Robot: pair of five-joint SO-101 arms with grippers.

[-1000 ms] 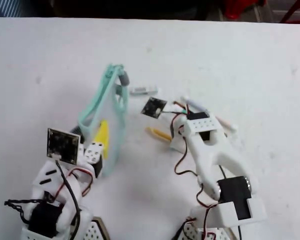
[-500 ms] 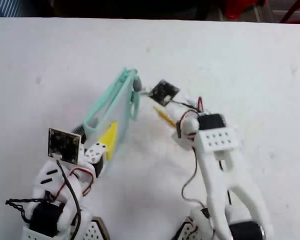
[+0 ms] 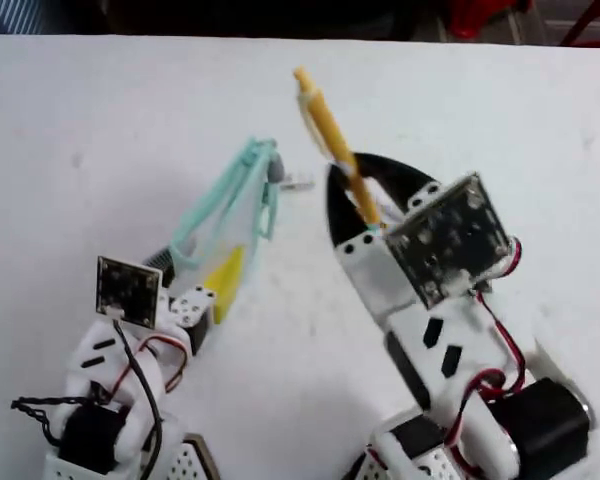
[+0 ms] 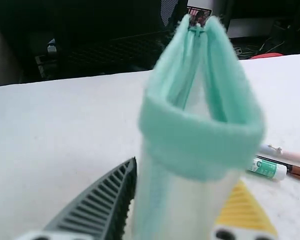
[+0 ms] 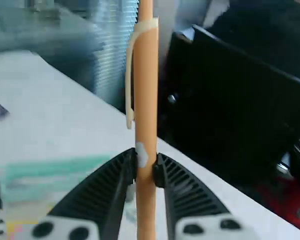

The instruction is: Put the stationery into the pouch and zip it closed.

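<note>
The mint pouch (image 3: 225,215) lies slanted on the table, and my left gripper (image 3: 180,275) is shut on its near end. Something yellow (image 3: 225,280) shows through the pouch's clear side. In the left wrist view the pouch's mouth (image 4: 200,135) gapes open beside the dark finger (image 4: 100,210). My right gripper (image 3: 360,195) is raised above the table to the right of the pouch. It is shut on a yellow pen (image 3: 330,140) that points away over the table. The right wrist view has the pen (image 5: 144,100) upright between the black fingers (image 5: 105,195).
A small white object (image 3: 298,181) lies by the pouch's far end. A glue stick (image 4: 267,169) and a pink pencil (image 4: 290,156) lie on the table beyond the pouch. Dark furniture stands past the table's far edge (image 3: 280,38).
My right gripper has lifted the yellow pen off the table and risen high. The pouch's far end has swung to the right while my left gripper kept hold.
</note>
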